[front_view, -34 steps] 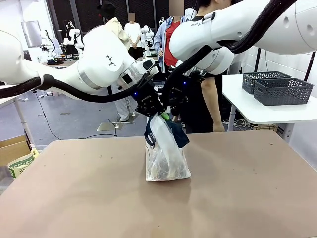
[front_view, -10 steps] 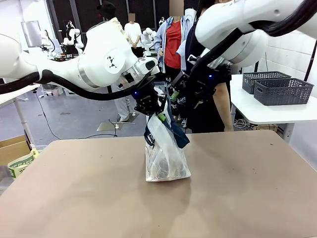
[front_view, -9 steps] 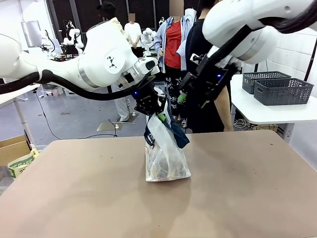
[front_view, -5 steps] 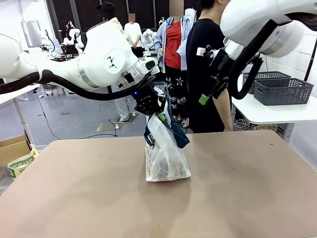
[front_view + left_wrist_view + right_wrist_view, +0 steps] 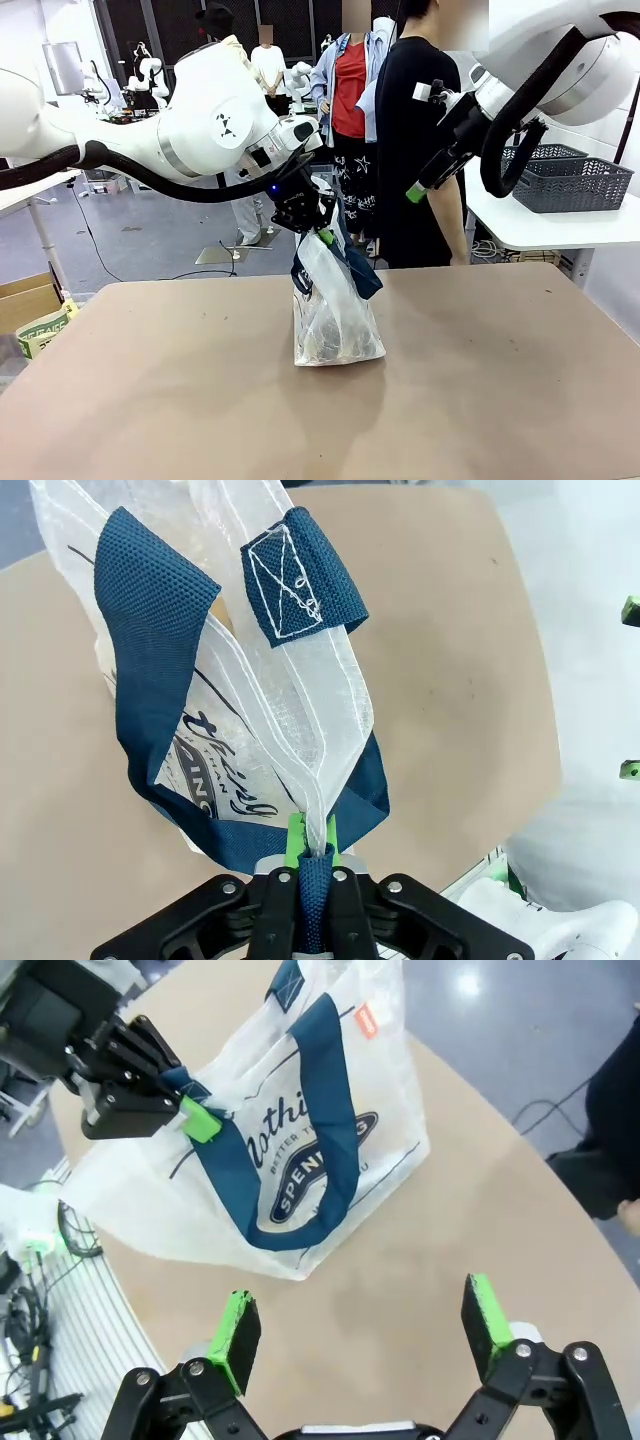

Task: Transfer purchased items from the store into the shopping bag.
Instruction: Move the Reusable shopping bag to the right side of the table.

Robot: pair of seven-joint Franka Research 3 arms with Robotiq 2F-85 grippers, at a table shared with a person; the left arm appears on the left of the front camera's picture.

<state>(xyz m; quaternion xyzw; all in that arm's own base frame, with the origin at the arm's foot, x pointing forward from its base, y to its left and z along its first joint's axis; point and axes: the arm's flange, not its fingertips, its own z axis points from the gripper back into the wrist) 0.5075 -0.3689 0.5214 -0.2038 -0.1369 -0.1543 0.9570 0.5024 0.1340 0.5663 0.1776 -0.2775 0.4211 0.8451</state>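
the left gripper point(image 5: 322, 232) clamps its green pads tight on a navy strap handle point(image 5: 310, 900) of the shopping bag point(image 5: 335, 320), holding the top of the frosted tote up while its base rests on the tan table point(image 5: 480, 390) near the middle. in the left wrist view the strap runs straight down between the closed fingers, with the bag's translucent wall and navy lettering point(image 5: 205, 775) hanging beyond. the right gripper point(image 5: 425, 175) hangs raised and well apart from the bag, off to the right of it in front of a person in dark clothes point(image 5: 415, 140), its fingers point(image 5: 240, 1335) spread wide and holding nothing (the right wrist view looks down past them onto the bag and the left gripper pinching the handle). two grey lattice baskets point(image 5: 560, 178) sit on a white side table point(image 5: 520, 225) at far right.
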